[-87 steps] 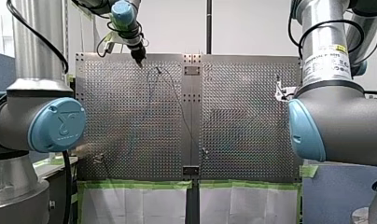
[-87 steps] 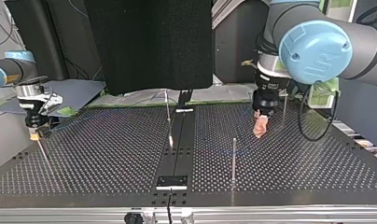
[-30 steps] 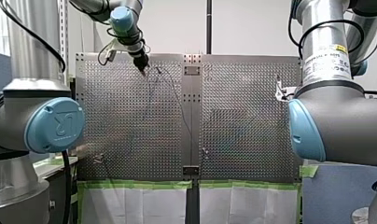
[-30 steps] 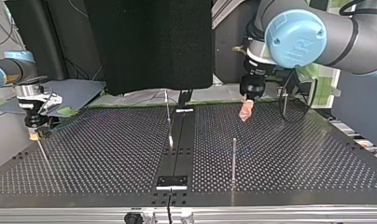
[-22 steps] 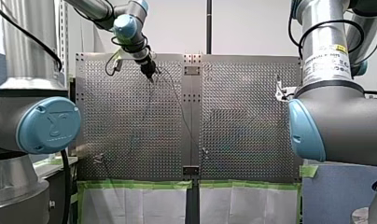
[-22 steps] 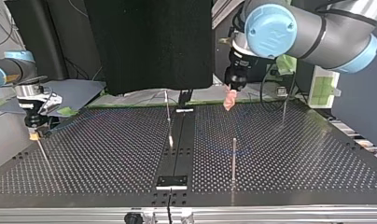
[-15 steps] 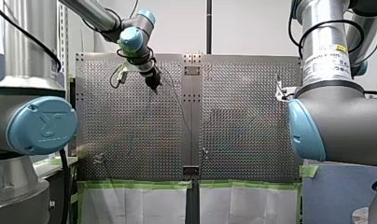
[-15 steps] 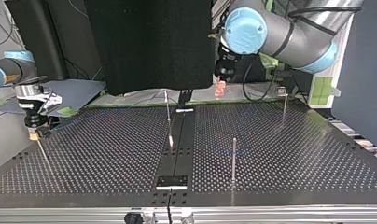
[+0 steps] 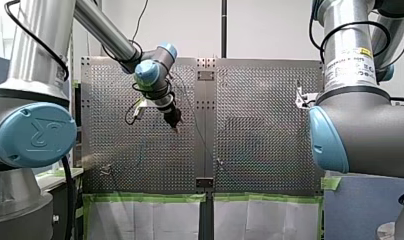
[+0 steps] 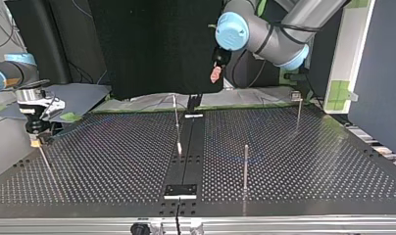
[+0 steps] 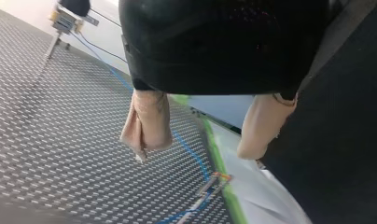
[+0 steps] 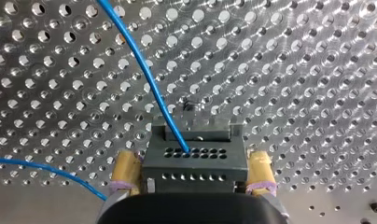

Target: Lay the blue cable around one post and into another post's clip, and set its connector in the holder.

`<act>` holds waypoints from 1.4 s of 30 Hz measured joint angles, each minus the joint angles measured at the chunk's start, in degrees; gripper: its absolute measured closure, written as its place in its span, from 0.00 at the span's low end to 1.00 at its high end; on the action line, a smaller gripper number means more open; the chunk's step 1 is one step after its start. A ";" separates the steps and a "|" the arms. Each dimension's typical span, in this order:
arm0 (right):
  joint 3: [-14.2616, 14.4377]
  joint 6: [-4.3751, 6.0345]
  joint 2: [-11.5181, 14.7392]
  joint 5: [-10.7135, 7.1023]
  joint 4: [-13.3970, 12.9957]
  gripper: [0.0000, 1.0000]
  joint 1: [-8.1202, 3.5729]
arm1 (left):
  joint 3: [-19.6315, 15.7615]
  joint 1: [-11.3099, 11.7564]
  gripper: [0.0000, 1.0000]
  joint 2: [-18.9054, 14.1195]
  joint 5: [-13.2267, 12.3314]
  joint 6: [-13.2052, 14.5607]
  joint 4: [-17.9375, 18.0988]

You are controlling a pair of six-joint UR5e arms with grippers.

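- Connector (image 12: 194, 156) clamped between the yellow pads (image 12: 123, 168) of the right gripper (image 12: 192, 170), close over the perforated table (image 12: 294, 70); judged not yet seated.
- Left gripper (image 11: 193, 150) held high, pads apart, nothing in it.
- Blue cable (image 12: 144, 79) lies loose on the table; routing round a post (image 10: 245, 166) seemingly left to do, though the view is poor.

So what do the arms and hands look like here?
My left arm and my right arm are grey tubes with light-blue joint caps and black cables. The right one bears a white label. My left hand is black with beige pads; my right hand has yellow pads.
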State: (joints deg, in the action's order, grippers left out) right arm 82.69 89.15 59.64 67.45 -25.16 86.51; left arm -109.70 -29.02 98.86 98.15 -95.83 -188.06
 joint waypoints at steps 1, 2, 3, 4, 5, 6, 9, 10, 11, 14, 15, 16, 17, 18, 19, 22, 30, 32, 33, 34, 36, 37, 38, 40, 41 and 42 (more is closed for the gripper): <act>0.00 0.00 0.00 -0.01 -0.02 0.00 0.00 | -0.42 -0.04 0.00 0.41 -0.01 -0.17 0.39; 0.00 0.00 0.00 -0.02 -0.04 0.00 0.02 | -0.80 -0.09 0.00 0.79 -0.01 -0.31 0.78; -0.01 -0.01 0.00 -0.02 -0.05 0.00 0.04 | -1.31 -0.17 0.00 1.30 -0.02 -0.51 1.32; -0.01 0.00 0.00 -0.03 -0.06 0.00 0.07 | -1.71 -0.22 0.00 1.71 -0.02 -0.69 1.72; -0.01 0.00 0.00 -0.03 -0.06 0.00 0.09 | -2.14 -0.26 0.00 2.13 -0.02 -0.92 2.12; -0.01 0.02 0.01 -0.05 -0.07 0.00 0.11 | -2.71 -0.32 0.00 2.70 -0.02 -1.32 2.71; -0.02 0.02 0.01 -0.09 -0.07 0.00 0.17 | -4.19 -0.55 0.00 4.18 0.00 -2.58 4.16; -0.02 0.02 0.01 -0.09 -0.08 0.00 0.18 | -4.60 -0.65 0.00 4.60 0.01 -2.97 4.61; -0.02 0.01 0.01 -0.10 -0.07 0.00 0.18 | -5.01 -0.75 0.00 5.01 0.02 -3.31 5.03; -0.01 0.00 0.01 -0.14 -0.08 0.00 0.19 | -6.42 -1.10 0.00 6.41 0.13 -4.06 6.42; -0.01 0.00 0.01 -0.15 -0.07 0.00 0.19 | -6.97 -1.20 0.00 6.96 0.27 -4.24 6.97; -0.01 0.00 0.01 -0.16 -0.07 0.00 0.20 | -7.40 -1.26 0.00 7.31 0.39 -4.34 7.38; -0.01 0.00 0.01 -0.17 -0.08 0.00 0.20 | -7.84 -1.31 0.00 7.57 0.55 -4.40 7.81; -0.02 -0.01 0.01 -0.18 -0.07 0.00 0.21 | -8.45 -1.35 0.00 7.82 0.83 -4.46 8.47; -0.01 -0.01 0.01 -0.19 -0.07 0.00 0.22 | -8.95 -1.37 0.00 7.94 1.04 -4.48 8.96; -0.04 0.00 0.01 -0.20 -0.07 0.00 0.27 | -10.62 -1.41 0.00 8.15 1.48 -4.52 10.64; -0.17 -0.03 0.01 -0.20 0.08 0.00 0.29 | -15.50 -1.55 0.00 8.20 1.76 -4.94 15.51; -0.18 -0.05 0.01 -0.20 0.09 0.00 0.29 | -16.53 -1.56 0.00 8.21 1.77 -5.55 16.51; -0.18 -0.06 0.01 -0.21 0.09 0.00 0.30 | -17.18 -1.57 0.00 8.21 1.76 -6.05 17.18; -0.19 -0.07 0.01 -0.21 0.10 0.00 0.31 | -17.60 -1.55 0.00 8.21 1.77 -6.48 17.69; -0.19 -0.08 0.01 -0.20 0.12 0.00 0.31 | -18.26 -1.44 0.00 8.21 1.79 -7.54 18.81; -0.19 -0.09 0.01 -0.20 0.14 0.00 0.32 | -18.38 -1.37 0.00 8.21 1.81 -7.98 19.29; -0.18 -0.09 0.01 -0.22 0.15 0.00 0.34 | -18.39 -1.31 0.00 8.21 1.83 -8.42 19.73; -0.18 -0.09 0.01 -0.22 0.17 0.00 0.35 | -18.02 -1.21 0.00 8.21 1.90 -9.50 20.84; -0.18 -0.09 0.01 -0.22 0.18 0.00 0.36 | -17.75 -1.19 0.00 8.21 1.99 -9.99 21.33; -0.17 -0.10 0.01 -0.22 0.18 0.00 0.36 | -17.35 -1.22 0.00 8.21 2.20 -10.67 21.98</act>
State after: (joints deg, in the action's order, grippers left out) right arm 82.52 89.05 59.65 67.23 -24.98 86.87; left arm -127.05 -30.24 107.08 100.35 -106.51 -166.08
